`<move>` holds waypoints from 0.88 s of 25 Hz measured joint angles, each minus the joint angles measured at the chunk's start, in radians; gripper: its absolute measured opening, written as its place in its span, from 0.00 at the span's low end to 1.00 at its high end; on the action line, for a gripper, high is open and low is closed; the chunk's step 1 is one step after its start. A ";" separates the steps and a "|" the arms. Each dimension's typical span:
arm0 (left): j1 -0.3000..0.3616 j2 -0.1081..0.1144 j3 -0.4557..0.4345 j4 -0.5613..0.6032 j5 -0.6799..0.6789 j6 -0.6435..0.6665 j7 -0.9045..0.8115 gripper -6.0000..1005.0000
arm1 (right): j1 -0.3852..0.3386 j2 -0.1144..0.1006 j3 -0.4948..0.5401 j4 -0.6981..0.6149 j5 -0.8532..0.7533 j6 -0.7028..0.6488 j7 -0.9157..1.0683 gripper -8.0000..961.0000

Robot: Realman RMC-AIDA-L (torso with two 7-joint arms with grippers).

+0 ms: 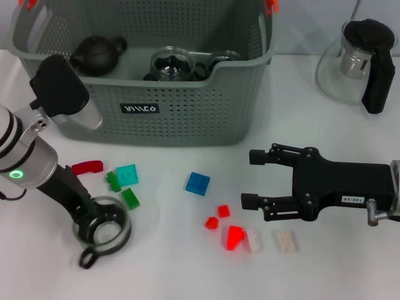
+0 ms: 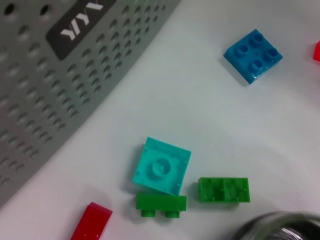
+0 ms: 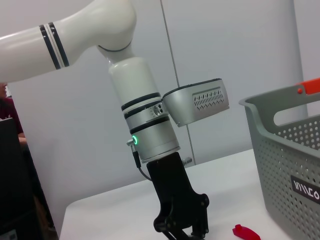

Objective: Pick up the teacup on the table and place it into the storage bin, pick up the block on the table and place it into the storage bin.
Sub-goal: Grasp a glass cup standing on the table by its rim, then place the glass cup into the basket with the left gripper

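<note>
Left gripper (image 1: 100, 226) drops onto the clear glass teacup (image 1: 103, 232), its grip hidden; right gripper (image 1: 257, 179) waits spread wide beside the blue square block (image 1: 197, 183).

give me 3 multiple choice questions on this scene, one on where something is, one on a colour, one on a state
1. Where is the black teapot?
A. inside the storage bin
B. outside it, to its right
C. on top of a block

2. What colour is the block lying alone between the green blocks and the red blocks?
A. yellow
B. blue
C. white

3. What state is the right gripper in?
A. shut on a block
B. open and empty
C. shut on a cup

Answers:
1 A, the teapot sits within the bin's walls, at its left end.
2 B, the head and left wrist views both show it blue.
3 B, its jaws stand apart above the table with nothing between them. The left gripper is down at the glass teacup.
</note>
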 joint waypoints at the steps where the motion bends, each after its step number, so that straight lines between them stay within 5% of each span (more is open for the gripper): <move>1: 0.000 0.000 0.000 0.001 0.000 0.001 -0.001 0.26 | 0.000 0.000 0.000 0.000 0.000 0.000 0.000 0.96; 7: -0.001 0.003 -0.020 0.007 -0.018 0.025 0.009 0.05 | 0.001 0.000 0.000 0.000 0.000 0.000 0.000 0.96; 11: -0.013 0.013 -0.121 0.007 -0.102 0.087 0.084 0.05 | 0.002 0.000 0.000 0.000 0.000 -0.001 0.000 0.97; 14: -0.046 0.057 -0.338 -0.069 -0.258 0.202 0.224 0.05 | 0.002 0.000 0.000 0.006 0.002 0.000 0.000 0.97; 15: -0.046 0.057 -0.338 -0.069 -0.258 0.202 0.224 0.05 | 0.001 0.000 0.000 0.008 0.002 0.000 0.000 0.97; 16: -0.080 0.112 -0.513 -0.208 -0.375 0.304 0.338 0.05 | 0.001 0.000 0.000 0.009 0.002 0.000 0.000 0.97; 19: -0.117 0.163 -0.730 -0.374 -0.460 0.417 0.466 0.06 | 0.000 0.000 0.000 0.010 0.001 0.000 0.000 0.97; 22: -0.124 0.172 -0.839 -0.439 -0.603 0.467 0.491 0.07 | 0.002 0.001 0.000 0.010 0.001 0.001 -0.001 0.97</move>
